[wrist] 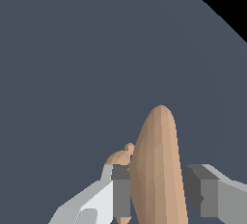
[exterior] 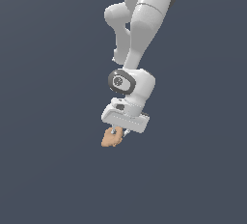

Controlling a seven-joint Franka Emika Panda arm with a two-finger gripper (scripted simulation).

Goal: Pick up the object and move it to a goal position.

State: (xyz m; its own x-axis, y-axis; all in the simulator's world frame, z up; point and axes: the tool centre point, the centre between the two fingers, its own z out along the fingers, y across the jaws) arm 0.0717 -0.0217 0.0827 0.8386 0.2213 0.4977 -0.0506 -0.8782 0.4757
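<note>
Object (exterior: 110,138) is sitting pinched between the widely spaced gripper (exterior: 119,132) fingers, apparently for carrying to its goal.

A tan-orange object (exterior: 111,138) sits under the white, grey-padded pincer (exterior: 119,132), against a plain slate-blue ground (exterior: 48,97).

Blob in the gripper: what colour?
Tan-orange, matte, no pattern. The blob shows best in the wrist view.

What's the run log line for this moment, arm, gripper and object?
arm: Panda, wrist pointed down | gripper: fingers either side of tan object, contact unclear | surface: plain grey | goal: not visible
</note>
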